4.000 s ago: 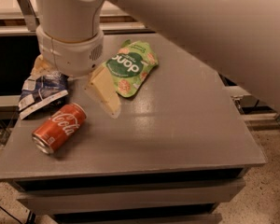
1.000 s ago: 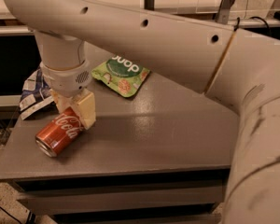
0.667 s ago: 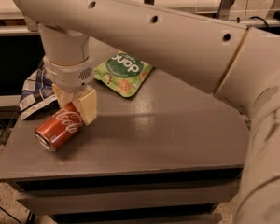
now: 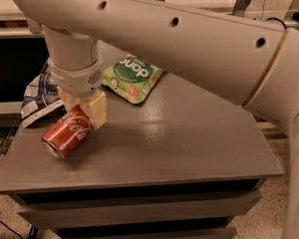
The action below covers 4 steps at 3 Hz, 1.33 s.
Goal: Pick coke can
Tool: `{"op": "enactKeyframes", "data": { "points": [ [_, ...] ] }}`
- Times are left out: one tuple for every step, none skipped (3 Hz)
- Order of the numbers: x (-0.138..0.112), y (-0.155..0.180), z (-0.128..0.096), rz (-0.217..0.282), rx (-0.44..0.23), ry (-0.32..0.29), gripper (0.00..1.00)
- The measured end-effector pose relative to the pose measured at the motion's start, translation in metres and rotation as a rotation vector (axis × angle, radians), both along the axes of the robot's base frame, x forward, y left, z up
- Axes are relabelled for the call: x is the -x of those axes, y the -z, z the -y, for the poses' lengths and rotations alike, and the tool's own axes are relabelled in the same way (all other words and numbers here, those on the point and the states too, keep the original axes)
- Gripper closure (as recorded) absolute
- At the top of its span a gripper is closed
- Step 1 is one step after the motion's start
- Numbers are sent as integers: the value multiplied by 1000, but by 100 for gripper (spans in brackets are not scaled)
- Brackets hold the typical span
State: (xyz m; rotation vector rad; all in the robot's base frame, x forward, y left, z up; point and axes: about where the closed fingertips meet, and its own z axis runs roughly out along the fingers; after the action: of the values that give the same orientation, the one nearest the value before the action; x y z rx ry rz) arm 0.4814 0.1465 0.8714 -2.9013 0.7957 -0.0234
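The coke can [image 4: 69,132] is a red can with white script, lying on its side at the front left of the grey table [image 4: 189,148]. My gripper [image 4: 82,111] comes down from above on the can's far end. Its cream fingers [image 4: 95,108] sit on either side of the can and are shut on it. The can's silver near end points to the front left, low over the tabletop. The fingers hide the can's far end.
A green snack bag [image 4: 133,76] lies flat at the back middle of the table. A blue-and-white chip bag [image 4: 40,96] lies at the left edge, just behind the can. My large white arm spans the top of the view.
The gripper and the can have shifted together slightly up and to the right over the last second. The bags have not moved.
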Motion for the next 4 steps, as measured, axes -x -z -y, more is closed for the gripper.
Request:
{"op": "enactKeyframes", "data": {
  "points": [
    [-11,-29,2,123,53,-128,100],
    [-8,-63,-1,212,120,-323,100],
    [-11,-63,-4,230,121,-405,100],
    [-12,-64,-7,239,110,-402,100]
  ]
}}
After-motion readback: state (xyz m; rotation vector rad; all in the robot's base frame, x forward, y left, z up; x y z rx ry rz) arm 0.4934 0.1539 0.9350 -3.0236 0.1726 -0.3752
